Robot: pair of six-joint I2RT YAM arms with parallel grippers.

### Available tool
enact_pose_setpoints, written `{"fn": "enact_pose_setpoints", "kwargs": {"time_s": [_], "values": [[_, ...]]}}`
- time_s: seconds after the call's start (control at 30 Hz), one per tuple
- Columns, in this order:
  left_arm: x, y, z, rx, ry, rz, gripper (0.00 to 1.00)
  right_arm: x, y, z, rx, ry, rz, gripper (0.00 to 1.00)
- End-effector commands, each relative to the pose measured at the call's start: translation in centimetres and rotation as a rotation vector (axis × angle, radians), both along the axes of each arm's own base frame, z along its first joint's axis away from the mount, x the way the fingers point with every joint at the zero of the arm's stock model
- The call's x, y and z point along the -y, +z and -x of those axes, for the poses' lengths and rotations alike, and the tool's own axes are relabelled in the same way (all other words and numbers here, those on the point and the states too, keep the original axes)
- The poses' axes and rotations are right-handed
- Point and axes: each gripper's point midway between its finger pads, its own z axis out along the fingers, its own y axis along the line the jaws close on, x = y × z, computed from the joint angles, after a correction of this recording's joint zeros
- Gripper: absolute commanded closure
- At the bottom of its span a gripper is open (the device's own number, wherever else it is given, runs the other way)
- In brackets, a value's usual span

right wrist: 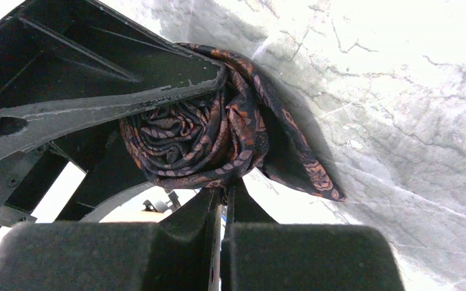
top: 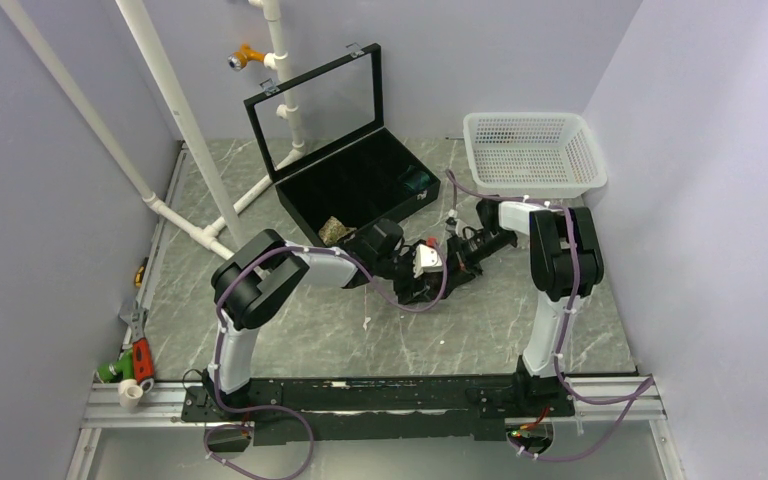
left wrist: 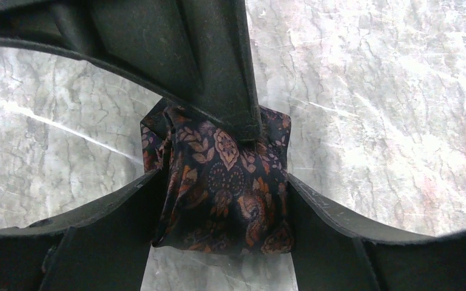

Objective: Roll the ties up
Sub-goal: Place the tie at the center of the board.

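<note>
The dark brown-maroon tie sits as a tight roll at the centre of the left wrist view, raised above the grey marbled tabletop. The left jaws are closing on it, one finger against each flank of the bundle at lower left and lower right. A black finger of the right arm comes down from the top of the frame and presses on the roll's upper edge.

In the right wrist view the same roll fills the middle and shows its spiral end, with one loose pointed flap hanging toward the lower right. The right jaws are drawn almost together at the bottom centre, fingers side by side with only a slit between them, and their tips touch the underside of the roll. Whether a fold is nipped in that slit I cannot tell — the cloth hides the tips.

From above, both arms meet just below the open black case, in the middle of the frame. A tan speckled tie lies rolled at the case's near corner, and what looks like the teal tie lies at its right end — small and dim there. A white mesh basket stands at upper right.
</note>
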Motion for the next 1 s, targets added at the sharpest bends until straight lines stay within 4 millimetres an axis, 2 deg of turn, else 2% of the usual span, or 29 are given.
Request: {"fn": "enact_pose_setpoints", "kwargs": {"time_s": [0.0, 0.13, 0.23, 0.27, 0.3, 0.4, 0.47, 0.57, 0.67, 0.77, 0.97], "values": [[0.9, 1.5, -0.2, 0.021, -0.042, 0.047, 0.27, 2.5, -4.2, -0.5, 0.062, 0.068, 0.183, 1.00], [1.3, 0.7, -0.5, 0.019, -0.052, 0.029, 0.43, 2.1, -3.8, -1.2, 0.069, 0.068, 0.162, 1.00], [0.7, -1.0, -0.2, -0.013, -0.047, -0.024, 0.57, 1.7, -2.5, -1.6, 0.073, 0.075, 0.120, 1.00], [0.3, -1.5, -0.1, -0.029, -0.040, -0.040, 0.60, 1.7, -1.9, -1.5, 0.075, 0.073, 0.109, 0.96], [-0.1, -1.9, 0.1, -0.051, -0.034, -0.051, 0.63, 1.8, -1.2, -1.7, 0.091, 0.064, 0.101, 0.84], [-1.5, -3.2, 0.8, -0.144, -0.010, -0.075, 0.66, 2.6, 0.5, -1.9, 0.126, 0.024, 0.087, 0.58], [-2.1, -4.0, 1.1, -0.191, -0.003, -0.095, 0.69, 3.0, 1.2, -1.8, 0.134, 0.000, 0.082, 0.50], [-2.3, -4.5, 1.7, -0.237, -0.007, -0.111, 0.70, 3.4, 1.1, -1.5, 0.129, -0.028, 0.094, 0.35], [-2.5, -4.9, 1.8, -0.251, -0.009, -0.120, 0.70, 3.5, 0.7, -2.0, 0.131, -0.067, 0.102, 0.11], [-2.5, -4.9, 1.8, -0.251, -0.011, -0.123, 0.70, 3.1, 0.1, -2.4, 0.120, -0.090, 0.081, 0.01], [-2.7, -5.2, 1.8, -0.245, -0.019, -0.132, 0.70, 1.5, -1.6, -3.8, 0.098, -0.143, -0.003, 0.02]]}}
